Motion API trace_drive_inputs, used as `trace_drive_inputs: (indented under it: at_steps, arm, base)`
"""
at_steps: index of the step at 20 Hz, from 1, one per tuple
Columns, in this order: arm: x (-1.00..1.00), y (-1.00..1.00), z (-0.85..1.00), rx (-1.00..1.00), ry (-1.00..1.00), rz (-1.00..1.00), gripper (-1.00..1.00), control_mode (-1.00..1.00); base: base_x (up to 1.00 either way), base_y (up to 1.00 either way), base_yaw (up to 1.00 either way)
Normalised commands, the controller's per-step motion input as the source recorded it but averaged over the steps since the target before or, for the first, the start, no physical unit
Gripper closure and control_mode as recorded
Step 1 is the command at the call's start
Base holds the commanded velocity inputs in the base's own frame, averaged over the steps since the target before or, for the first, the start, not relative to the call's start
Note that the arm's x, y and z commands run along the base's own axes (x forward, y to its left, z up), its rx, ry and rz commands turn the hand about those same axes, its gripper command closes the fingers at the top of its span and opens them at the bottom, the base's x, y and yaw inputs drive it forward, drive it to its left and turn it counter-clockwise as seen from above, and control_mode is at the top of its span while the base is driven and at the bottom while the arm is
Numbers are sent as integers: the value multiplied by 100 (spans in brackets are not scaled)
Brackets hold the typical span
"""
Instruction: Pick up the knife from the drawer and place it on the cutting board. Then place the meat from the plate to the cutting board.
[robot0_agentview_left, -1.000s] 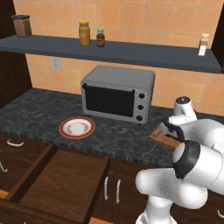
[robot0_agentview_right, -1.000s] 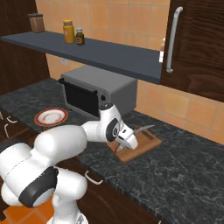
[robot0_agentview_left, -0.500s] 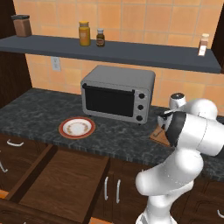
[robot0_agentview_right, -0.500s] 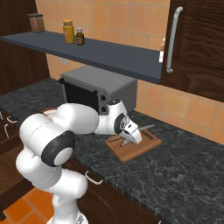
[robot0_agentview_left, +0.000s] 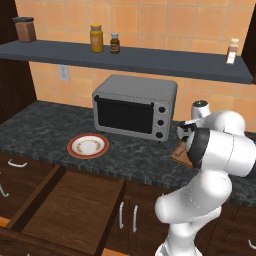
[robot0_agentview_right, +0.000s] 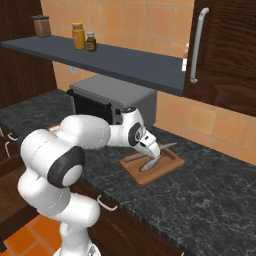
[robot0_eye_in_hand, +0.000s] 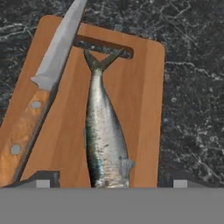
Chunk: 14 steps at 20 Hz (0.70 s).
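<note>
Nearest in the left base view, drawer (robot0_agentview_left: 70, 210) pulled open, reddish floor showing. Beyond it at 11 o'clock, plate (robot0_agentview_left: 88, 146) on the dark counter (robot0_agentview_left: 45, 125). In the hand view, gripper (robot0_eye_in_hand: 111, 183) spread wide over the cutting board (robot0_eye_in_hand: 142, 109), tips apart at either side. Meat (robot0_eye_in_hand: 105, 140) lying on the board, knife (robot0_eye_in_hand: 41, 94) alongside at 9 o'clock.

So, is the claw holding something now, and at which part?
Nothing is held. The silvery grey fish lies flat on the light-brown wooden cutting board, between the claw's open fingertips, beside the wooden-handled knife.
</note>
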Motion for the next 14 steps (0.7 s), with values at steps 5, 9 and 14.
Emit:
trace_drive_inputs:
  at_steps: [5,9,14]
  arm:
    - [-56,91,58,-12,5,7,-100,-100]
    - [-27,100,74,-20,14,19,-100,-100]
    - [-7,100,76,-10,28,35,-100,-100]
  base:
    - [0,0,0]
    - [0,0,0]
    - [0,0,0]
